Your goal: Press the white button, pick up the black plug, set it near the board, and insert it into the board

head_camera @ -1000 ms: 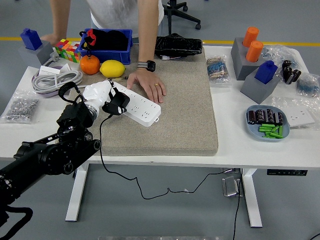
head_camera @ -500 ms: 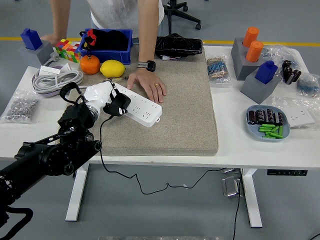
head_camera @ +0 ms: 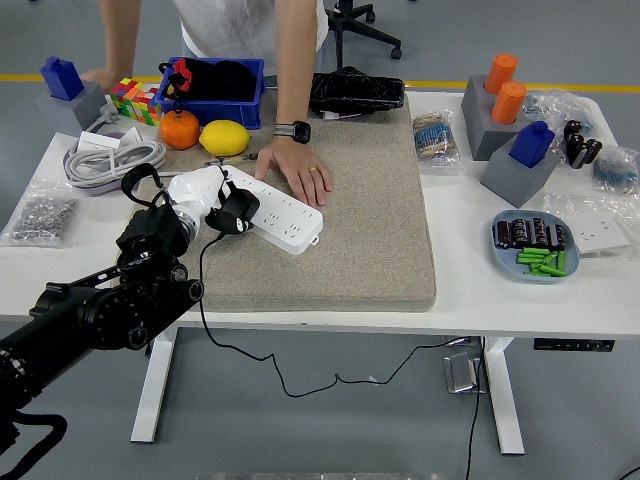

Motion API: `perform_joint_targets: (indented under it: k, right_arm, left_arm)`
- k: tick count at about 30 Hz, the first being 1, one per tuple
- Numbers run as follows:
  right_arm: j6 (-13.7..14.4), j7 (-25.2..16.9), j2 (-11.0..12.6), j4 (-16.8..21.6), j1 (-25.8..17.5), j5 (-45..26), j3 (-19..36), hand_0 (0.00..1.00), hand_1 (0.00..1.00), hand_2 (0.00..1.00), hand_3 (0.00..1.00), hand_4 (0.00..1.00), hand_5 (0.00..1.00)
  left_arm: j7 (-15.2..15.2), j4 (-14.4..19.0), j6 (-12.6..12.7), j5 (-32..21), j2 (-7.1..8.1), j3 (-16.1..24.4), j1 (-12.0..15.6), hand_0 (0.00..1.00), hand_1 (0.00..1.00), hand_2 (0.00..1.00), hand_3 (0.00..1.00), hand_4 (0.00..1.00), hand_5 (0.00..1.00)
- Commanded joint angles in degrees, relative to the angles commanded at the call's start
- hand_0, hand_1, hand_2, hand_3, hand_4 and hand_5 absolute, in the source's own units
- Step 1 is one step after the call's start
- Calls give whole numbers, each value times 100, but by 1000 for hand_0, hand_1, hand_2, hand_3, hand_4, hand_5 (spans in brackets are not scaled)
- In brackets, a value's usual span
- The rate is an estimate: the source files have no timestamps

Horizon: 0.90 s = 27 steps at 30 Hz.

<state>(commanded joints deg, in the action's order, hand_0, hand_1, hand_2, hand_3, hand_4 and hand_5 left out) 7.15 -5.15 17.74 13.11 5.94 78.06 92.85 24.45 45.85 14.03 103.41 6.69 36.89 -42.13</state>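
In the head view, the left hand [head_camera: 205, 195], wrapped in white, is seen at the left end of a white power strip [head_camera: 278, 212] that lies slanted on a beige felt mat [head_camera: 350, 230]. Its fingers are curled closed around the black plug [head_camera: 236, 210], which is held against the top face of the strip near that left end; whether the pins are seated in a socket cannot be told. A black cable [head_camera: 205, 300] is seen running from the plug down over the near edge of the white worktop [head_camera: 480, 290] toward the floor. The strip's white button cannot be made out.

At the far side a person is standing; one hand [head_camera: 295, 170], with a watch at the wrist, is laid flat on the mat, touching the far edge of the strip. The other hand [head_camera: 100, 77] is rested on the worktop near a coloured cube [head_camera: 135, 98].

Behind the strip an orange [head_camera: 180, 129] and a lemon [head_camera: 225, 137] are placed side by side, in front of a blue bin [head_camera: 212, 100]. The right hand is not shown.
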Motion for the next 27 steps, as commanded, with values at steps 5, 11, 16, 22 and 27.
perform_joint_targets:
  k: [5, 11, 16, 22, 27]
  right_arm:
    - [-2, 2, -4, -1, -3, 4, 0, 667, 584, 576, 564, 614, 281]
    - [-2, 1, -6, -3, -9, 10, 2, 667, 584, 575, 564, 615, 281]
    - [0, -1, -2, -3, -4, 9, 2, 667, 584, 575, 564, 615, 281]
    - [0, -1, 0, -3, -7, 7, 8, 667, 583, 575, 564, 615, 281]
    - [-3, 0, 1, -2, -8, 11, 9, 667, 583, 575, 564, 615, 280]
  left_arm:
    - [-39, -41, -31, -82, 4, 12, 1, 261, 348, 383, 542, 856, 2]
    - [-86, -53, -25, -114, 2, 20, 5, 215, 317, 355, 506, 998, 231]
    - [-133, -25, 19, -121, -2, 35, -14, 216, 330, 355, 509, 998, 320]
    - [-100, 21, 39, -53, -9, 49, -47, 207, 330, 374, 517, 975, 129]
    - [-48, -2, -16, -45, -8, 50, -56, 244, 345, 345, 536, 905, 2]
